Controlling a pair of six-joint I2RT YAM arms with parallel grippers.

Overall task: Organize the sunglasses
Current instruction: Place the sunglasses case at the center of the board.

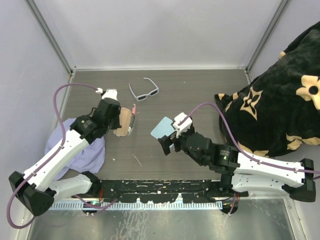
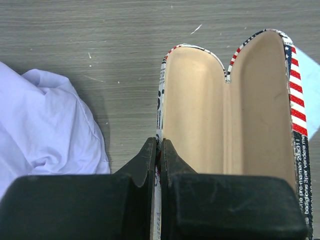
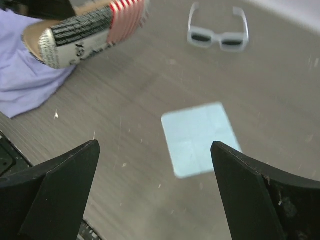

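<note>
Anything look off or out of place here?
Nothing damaged or spilled. Two oddities: a black floral blanket bulges in from the right, and a crumpled lilac cloth lies on the left. The sunglasses lie unfolded, apart from the open case pinched in the left gripper.

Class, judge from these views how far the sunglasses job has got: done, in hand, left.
Done: the case is held up open, its rim pinched by the shut left tool. In hand: the right tool hangs open by the blue cloth. Left: the sunglasses lie unfolded on the table, apart from the case, not yet packed.
</note>
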